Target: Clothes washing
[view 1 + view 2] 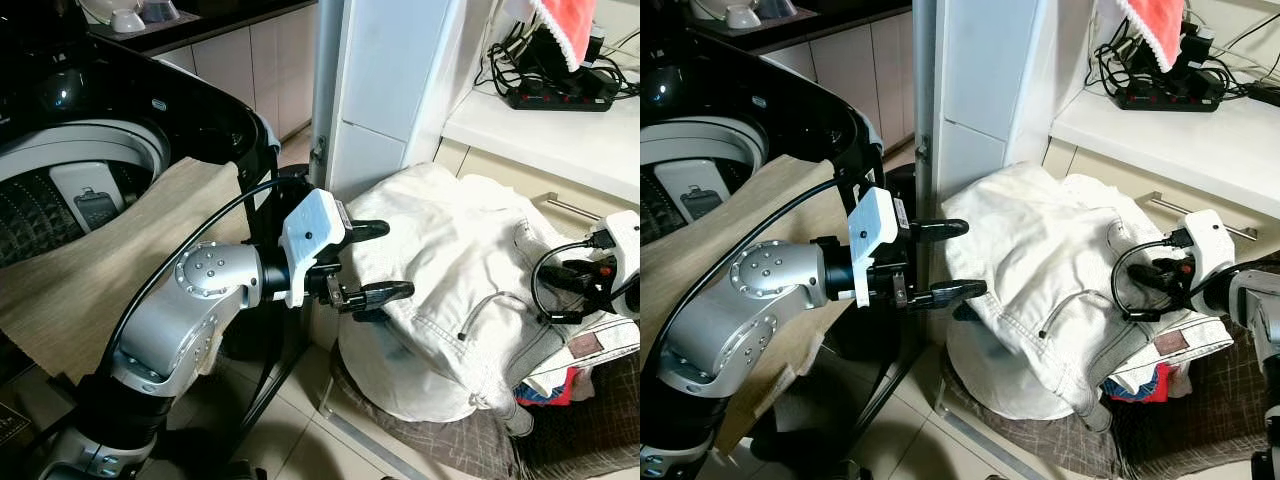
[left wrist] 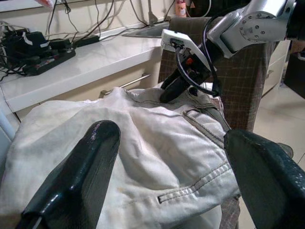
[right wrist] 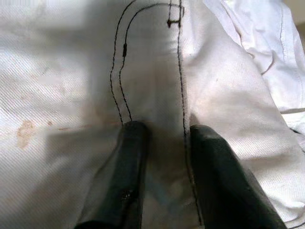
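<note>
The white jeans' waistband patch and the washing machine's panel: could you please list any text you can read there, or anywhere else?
No text is legible in any view.
Brown patch on the white jeans: too small to read.
Panel inside the washing machine: markings too blurred to read.

Left gripper (image 1: 370, 262), fingers spread, has open air ahead up to the white jeans (image 1: 450, 270). A grey post (image 1: 325, 90) stands just behind it.
</note>
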`<state>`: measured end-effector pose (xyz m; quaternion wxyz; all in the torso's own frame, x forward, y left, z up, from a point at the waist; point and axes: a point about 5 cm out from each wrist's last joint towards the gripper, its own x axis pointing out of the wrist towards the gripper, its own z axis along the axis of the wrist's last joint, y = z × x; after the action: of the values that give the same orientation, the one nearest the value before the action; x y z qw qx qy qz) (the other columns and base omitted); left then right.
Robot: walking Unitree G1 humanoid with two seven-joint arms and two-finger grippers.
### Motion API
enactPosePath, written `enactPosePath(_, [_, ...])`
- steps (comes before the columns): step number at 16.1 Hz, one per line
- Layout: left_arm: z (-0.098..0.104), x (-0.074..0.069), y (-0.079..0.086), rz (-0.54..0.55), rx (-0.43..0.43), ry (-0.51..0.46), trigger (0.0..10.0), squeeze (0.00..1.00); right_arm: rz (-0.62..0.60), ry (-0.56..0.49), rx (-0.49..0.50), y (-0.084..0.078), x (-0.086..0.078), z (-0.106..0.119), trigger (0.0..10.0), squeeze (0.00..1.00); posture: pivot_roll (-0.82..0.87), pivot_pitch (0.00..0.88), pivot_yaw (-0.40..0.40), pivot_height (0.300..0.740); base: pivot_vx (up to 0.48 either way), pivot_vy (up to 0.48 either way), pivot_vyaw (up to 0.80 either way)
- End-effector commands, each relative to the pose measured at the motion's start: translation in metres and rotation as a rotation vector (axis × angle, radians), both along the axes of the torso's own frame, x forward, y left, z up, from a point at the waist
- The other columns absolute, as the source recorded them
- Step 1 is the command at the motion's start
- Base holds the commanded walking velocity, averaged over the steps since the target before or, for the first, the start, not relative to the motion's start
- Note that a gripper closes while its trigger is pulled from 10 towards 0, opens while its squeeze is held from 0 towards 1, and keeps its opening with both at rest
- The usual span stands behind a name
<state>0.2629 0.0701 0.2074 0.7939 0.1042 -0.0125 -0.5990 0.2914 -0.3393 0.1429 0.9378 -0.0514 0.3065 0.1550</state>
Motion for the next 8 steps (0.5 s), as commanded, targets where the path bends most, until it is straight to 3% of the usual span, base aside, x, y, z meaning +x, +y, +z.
enactPosePath(1, [0.003,0.002,0.000,0.006,0.011,-0.014,10.0,0.00,-0.011,-0.047,0.053,0.000,0.004,0.009,0.0,0.00,-0.08,0.010,-0.048,0.740,0.000,0.000,0.00])
enactPosePath(5, [0.009,0.006,-0.001,0.040,-0.028,-0.043,10.0,0.00,-0.029,-0.182,0.232,0.005,0.008,0.034,0.0,0.00,-0.08,0.009,-0.050,0.740,0.000,0.000,0.00])
enactPosePath(8, [0.019,0.014,-0.006,0.085,-0.094,-0.097,10.0,0.00,-0.001,-0.371,0.437,0.014,0.014,0.077,0.0,0.00,-0.09,0.009,-0.046,0.740,0.000,0.000,0.00])
